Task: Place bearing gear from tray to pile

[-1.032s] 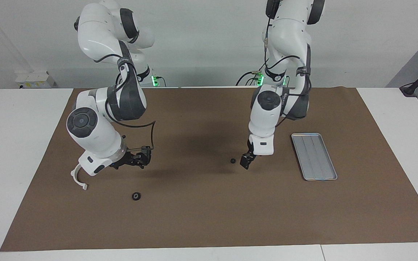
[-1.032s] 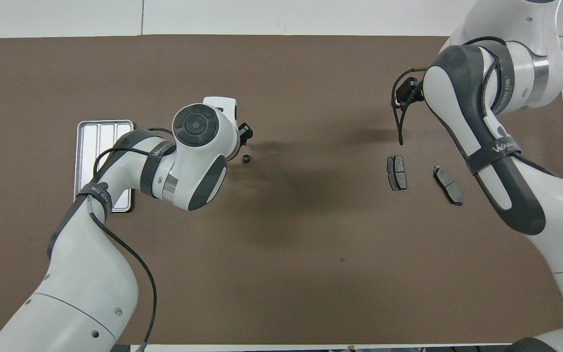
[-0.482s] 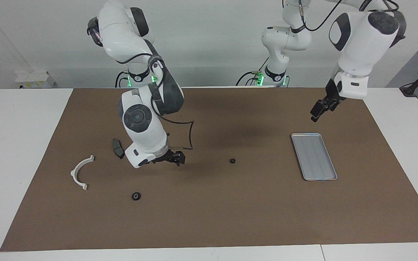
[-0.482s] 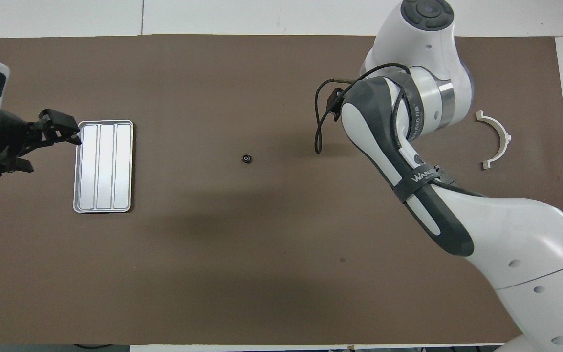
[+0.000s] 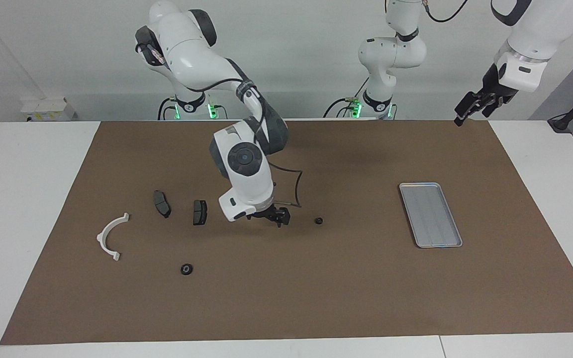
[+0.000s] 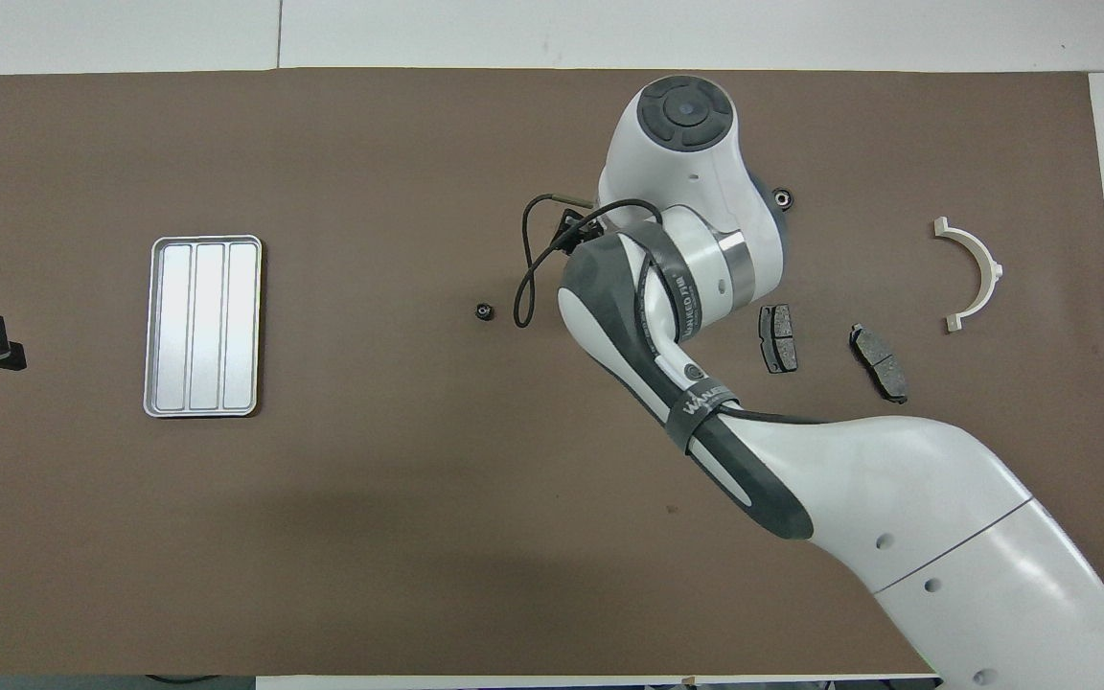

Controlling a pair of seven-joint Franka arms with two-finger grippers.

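Right pincer [image 5: 280, 219] hangs open, empty, beside bearing gear [image 5: 319, 220]; left pincer [image 5: 471, 107] open

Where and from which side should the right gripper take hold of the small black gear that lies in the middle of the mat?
Probably from straight above, fingers closing across the outer rim. The gear is a small round part that appears to lie flat on the brown mat, so only its rim offers two opposed faces. Nothing stands close beside it. The right gripper is low beside it, open; the left gripper waits raised.
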